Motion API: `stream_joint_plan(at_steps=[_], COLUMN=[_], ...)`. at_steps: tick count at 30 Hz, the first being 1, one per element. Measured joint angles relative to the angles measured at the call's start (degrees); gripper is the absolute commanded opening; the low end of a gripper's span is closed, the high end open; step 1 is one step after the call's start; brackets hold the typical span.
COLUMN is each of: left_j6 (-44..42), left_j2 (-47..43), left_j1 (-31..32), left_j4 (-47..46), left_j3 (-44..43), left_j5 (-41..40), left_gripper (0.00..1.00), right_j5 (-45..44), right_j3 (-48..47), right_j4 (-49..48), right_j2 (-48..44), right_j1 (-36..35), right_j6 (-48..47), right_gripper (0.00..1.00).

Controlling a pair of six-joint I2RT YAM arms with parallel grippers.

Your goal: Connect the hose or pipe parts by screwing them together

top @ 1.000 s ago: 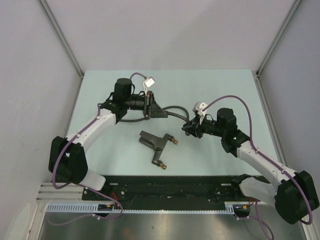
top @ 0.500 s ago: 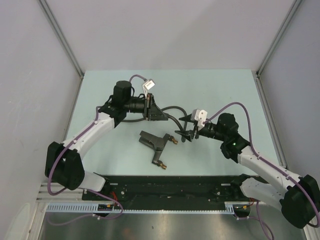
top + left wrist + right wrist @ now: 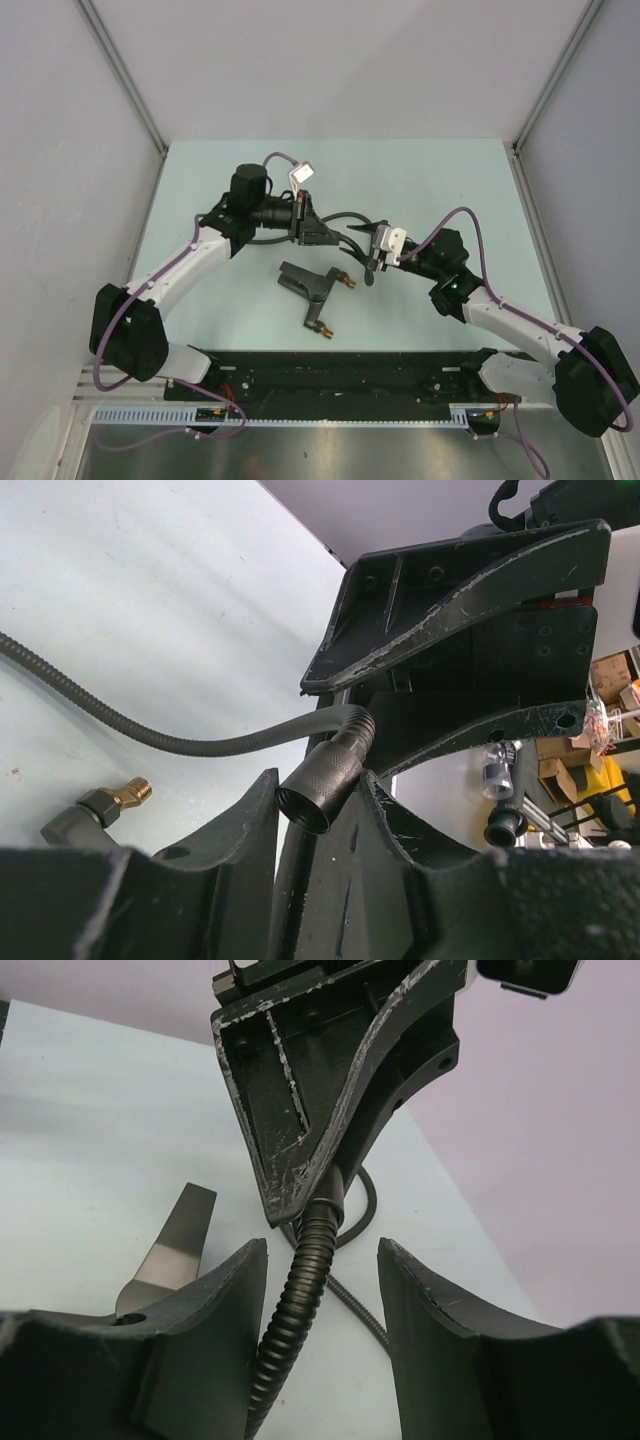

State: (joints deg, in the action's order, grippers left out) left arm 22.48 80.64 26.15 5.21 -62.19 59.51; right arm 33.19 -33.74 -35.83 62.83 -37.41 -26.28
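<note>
My left gripper (image 3: 328, 234) is shut on the hose's dark knurled end nut (image 3: 326, 778), whose threaded mouth faces the camera between the fingers. The dark-grey corrugated hose (image 3: 350, 216) loops behind it on the table. My right gripper (image 3: 368, 262) stands open just right of the left one. Its jaws straddle the hose (image 3: 300, 1300), which rests against the left finger with a gap to the right finger. The forked fitting (image 3: 312, 288) lies flat on the table below both grippers, and one brass tip (image 3: 131, 791) shows in the left wrist view.
The pale green table (image 3: 450, 190) is walled by grey panels on three sides. A black rail (image 3: 340, 375) with the arm bases runs along the near edge. Purple cables (image 3: 470, 215) arc over each arm.
My right gripper has opened and moved left, closing in on the left gripper with the hose between its jaws. The left gripper, still holding the hose end, shifted slightly toward the near edge.
</note>
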Motion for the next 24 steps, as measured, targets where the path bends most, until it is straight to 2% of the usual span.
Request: stream_joint_plan(at_steps=[24], left_j6=[0.0], left_j2=[0.0], left_j1=[0.5], left_j4=[0.0], left_j3=[1.1], left_j5=[1.1], left_gripper=[0.00], right_j5=[0.1], right_j3=[0.0], right_j4=[-5.7], right_j2=[5.6], right_j1=[-1.6], right_j6=[-1.9], right_gripper=[0.48])
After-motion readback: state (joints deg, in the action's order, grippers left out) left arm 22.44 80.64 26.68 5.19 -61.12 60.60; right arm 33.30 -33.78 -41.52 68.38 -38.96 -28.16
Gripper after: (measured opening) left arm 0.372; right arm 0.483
